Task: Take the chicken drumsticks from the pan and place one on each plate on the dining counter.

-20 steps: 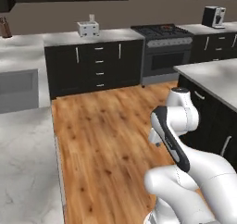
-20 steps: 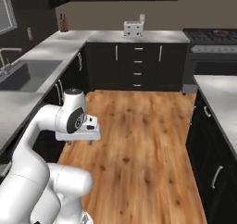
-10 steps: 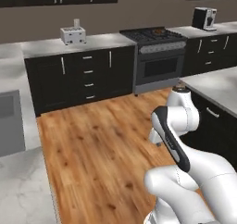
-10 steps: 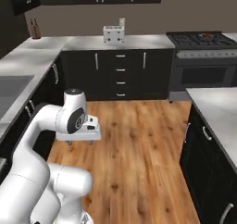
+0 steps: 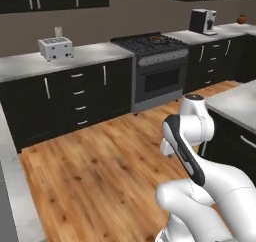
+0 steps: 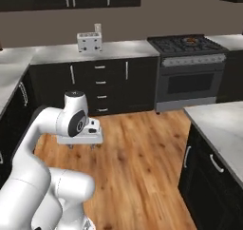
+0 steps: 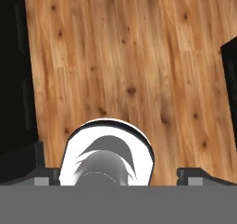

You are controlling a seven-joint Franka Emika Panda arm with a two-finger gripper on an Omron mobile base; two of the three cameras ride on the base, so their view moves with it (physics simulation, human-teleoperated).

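Far off on the black stove (image 5: 156,68) sits the pan (image 5: 156,37), a tiny round shape with something orange in it; it also shows as the pan (image 6: 191,40) on the stove (image 6: 190,65). The chicken drumsticks are too small to make out. The dining counter (image 5: 236,104), a grey marble slab on a dark base, is at the right, also the dining counter (image 6: 222,125). The plates are out of view. My gripper (image 6: 81,146) hangs over the wooden floor, pointing down. My gripper (image 7: 119,174) is open, its fingertips (image 7: 46,177) wide apart with nothing between them.
A white toaster (image 5: 55,48) stands on the back worktop, also the toaster (image 6: 89,42). A coffee machine (image 5: 202,21) is right of the stove. Dark cabinets (image 6: 99,86) line the back wall. Another marble counter (image 5: 12,186) runs along the left. Wooden floor (image 5: 95,166) lies between.
The whole picture has slid left and grown nearer, so the base has moved; the stove now stands closer to the middle. The arm holds the same pose and the gripper stays open.
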